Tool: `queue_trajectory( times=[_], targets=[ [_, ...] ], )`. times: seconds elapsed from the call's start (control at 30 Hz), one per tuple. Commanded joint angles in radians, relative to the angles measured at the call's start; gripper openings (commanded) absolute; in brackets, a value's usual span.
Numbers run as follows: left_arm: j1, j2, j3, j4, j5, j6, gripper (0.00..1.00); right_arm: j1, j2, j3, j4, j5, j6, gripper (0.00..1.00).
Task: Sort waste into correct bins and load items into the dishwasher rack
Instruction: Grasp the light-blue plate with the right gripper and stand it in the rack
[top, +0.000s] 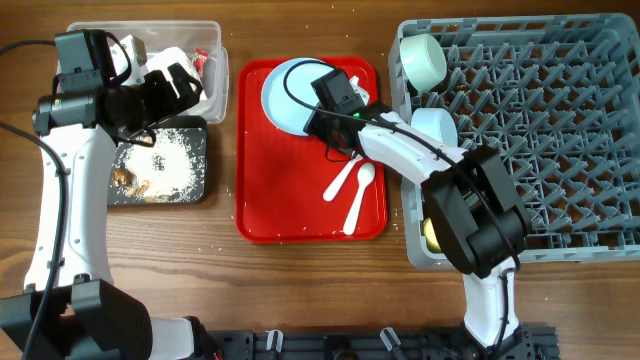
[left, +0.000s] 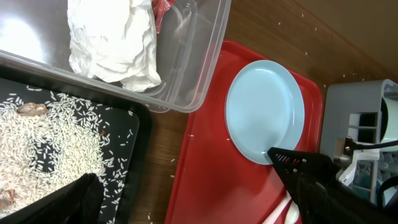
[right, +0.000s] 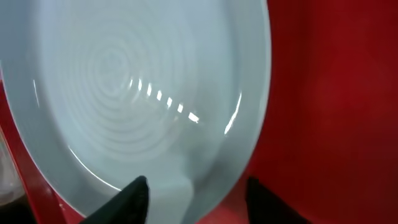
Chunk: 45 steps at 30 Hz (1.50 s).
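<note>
The pale blue plate (top: 285, 92) lies on the flat red tray (top: 300, 205); it also shows in the left wrist view (left: 264, 109) and fills the right wrist view (right: 143, 93). My right gripper (top: 318, 118) is open, its fingers (right: 199, 199) straddling the plate's rim. The fork (top: 342, 178) and spoon (top: 360, 192) lie on the red tray. My left gripper (top: 178, 85) is open and empty (left: 199, 205), hovering by the clear tub (top: 215, 45) that holds the crumpled napkin (left: 112, 43) and red wrapper scrap (left: 163, 9). Rice covers the black tray (top: 198, 150).
The grey dishwasher rack (top: 540, 130) at the right holds a mint-green bowl (top: 422, 60), a pale blue bowl (top: 436, 125) and a yellow cup (top: 432, 235) along its left side. Loose rice grains lie scattered on the wooden table (top: 225, 215).
</note>
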Motion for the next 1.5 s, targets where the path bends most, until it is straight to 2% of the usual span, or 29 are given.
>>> queue_trajectory(
  times=[0.0,0.07,0.13,0.3,0.4,0.5,0.57,0.67,0.8,0.93,1.0,1.07,1.13,1.3,1.47],
  targets=[
    [0.005,0.005,0.006,0.003,-0.001,0.005,1.0,-0.004,0.065,-0.002,0.016,-0.013,0.022,0.35],
    [0.005,0.005,0.006,0.003,-0.001,0.005,1.0,-0.004,0.065,0.001,0.002,-0.056,0.009,0.13],
    [0.005,0.005,0.006,0.002,-0.001,0.005,1.0,-0.004,0.065,0.004,-0.016,-0.1,-0.021,0.05],
    [0.005,0.005,0.006,0.003,-0.001,0.005,1.0,-0.005,0.061,0.038,-0.094,-0.166,-0.058,0.04],
    [0.005,0.005,0.006,0.003,-0.001,0.005,1.0,-0.032,0.006,0.064,-0.111,-0.203,-0.196,0.04],
    [0.005,0.005,0.006,0.002,-0.001,0.005,1.0,-0.103,-0.183,0.065,-0.132,-0.18,-0.435,0.04],
    [0.005,0.005,0.006,0.002,-0.001,0.005,1.0,-0.15,-0.323,0.065,-0.197,-0.05,-0.547,0.04],
    [0.005,0.005,0.006,0.002,-0.001,0.005,1.0,-0.234,-0.538,0.065,-0.348,0.305,-0.566,0.04],
    [0.005,0.005,0.006,0.003,-0.001,0.005,1.0,-0.287,-0.657,0.064,-0.452,0.667,-0.769,0.04],
    [0.005,0.005,0.006,0.003,-0.001,0.005,1.0,-0.295,-0.642,0.037,-0.475,1.035,-0.841,0.04],
    [0.005,0.005,0.006,0.003,-0.001,0.005,1.0,-0.295,-0.611,0.024,-0.442,1.111,-0.934,0.04],
    [0.005,0.005,0.006,0.002,-0.001,0.005,1.0,-0.295,-0.558,0.024,-0.404,1.153,-1.034,0.04],
    [0.005,0.005,0.006,0.003,-0.001,0.005,1.0,-0.295,-0.52,0.024,-0.385,1.172,-1.056,0.04],
    [0.005,0.005,0.006,0.003,-0.001,0.005,1.0,-0.31,-0.373,0.024,-0.358,1.177,-1.062,0.04],
    [0.005,0.005,0.006,0.003,-0.001,0.005,1.0,-0.32,-0.299,0.024,-0.346,1.126,-1.059,0.04]
  ],
)
